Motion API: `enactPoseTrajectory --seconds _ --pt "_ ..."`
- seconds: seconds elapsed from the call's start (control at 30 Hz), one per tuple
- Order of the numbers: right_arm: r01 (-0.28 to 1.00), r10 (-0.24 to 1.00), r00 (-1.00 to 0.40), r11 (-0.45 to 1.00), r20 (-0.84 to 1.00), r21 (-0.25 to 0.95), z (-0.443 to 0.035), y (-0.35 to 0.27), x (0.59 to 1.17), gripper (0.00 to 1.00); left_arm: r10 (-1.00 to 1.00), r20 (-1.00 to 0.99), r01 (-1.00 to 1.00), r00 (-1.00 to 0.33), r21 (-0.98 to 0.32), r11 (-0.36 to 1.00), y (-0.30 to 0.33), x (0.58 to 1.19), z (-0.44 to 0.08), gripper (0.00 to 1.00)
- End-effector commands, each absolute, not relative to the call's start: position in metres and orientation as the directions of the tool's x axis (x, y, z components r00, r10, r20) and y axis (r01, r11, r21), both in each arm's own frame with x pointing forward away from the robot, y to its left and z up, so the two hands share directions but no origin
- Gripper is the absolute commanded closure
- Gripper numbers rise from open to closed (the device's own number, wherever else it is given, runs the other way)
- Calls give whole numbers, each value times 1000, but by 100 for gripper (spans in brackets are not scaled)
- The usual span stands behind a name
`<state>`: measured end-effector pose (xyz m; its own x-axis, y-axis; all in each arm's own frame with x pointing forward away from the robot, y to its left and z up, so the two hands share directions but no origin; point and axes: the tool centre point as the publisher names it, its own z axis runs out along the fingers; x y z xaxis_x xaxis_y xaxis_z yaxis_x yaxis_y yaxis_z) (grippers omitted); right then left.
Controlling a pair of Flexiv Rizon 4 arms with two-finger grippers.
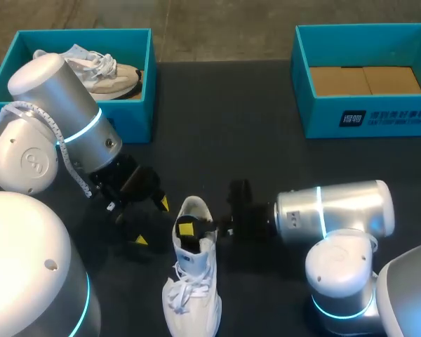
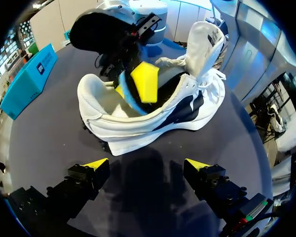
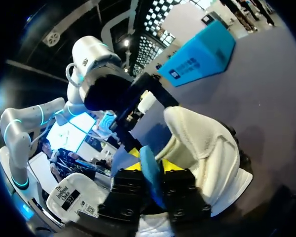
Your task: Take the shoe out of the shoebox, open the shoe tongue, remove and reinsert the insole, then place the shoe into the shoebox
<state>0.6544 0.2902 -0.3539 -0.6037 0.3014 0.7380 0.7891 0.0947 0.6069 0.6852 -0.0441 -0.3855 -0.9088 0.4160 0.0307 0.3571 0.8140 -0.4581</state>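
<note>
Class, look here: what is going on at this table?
The right gripper reaches into the white shoe on the table and is shut on the blue insole at its opening. The left gripper hangs open beside the shoe, holding nothing. Another shoe lies in the left shoebox.

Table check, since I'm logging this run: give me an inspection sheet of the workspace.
surface: dark table.
job's things: white shoe on the table, tongue pulled up, blue insole raised at its opening; second shoe in the left shoebox; right shoebox holds no shoe.
clutter: nothing seen.
grippers: right gripper shut on the insole; left gripper open, beside the white shoe.
cables: white ribbed cable on the left arm.
surroundings: a hall with people and a lit screen.
</note>
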Motion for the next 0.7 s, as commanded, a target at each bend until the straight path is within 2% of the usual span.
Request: enactPoseTrajectory --seconds 0.03,0.5,0.57,0.7 --pt "764 310 -630 82 712 640 -345 286 651 55 416 29 358 -909 -458 814 -44 684 -385 0" --pt "677 314 -713 76 627 732 -325 283 658 51 416 29 358 -909 -458 814 -44 684 -385 0" --pt "671 315 -718 76 621 737 -323 283 657 40 416 29 358 -909 -458 814 -44 684 -385 0" --pt "665 322 -721 75 613 743 -322 281 658 47 416 29 358 -909 -458 814 -44 684 -385 0"
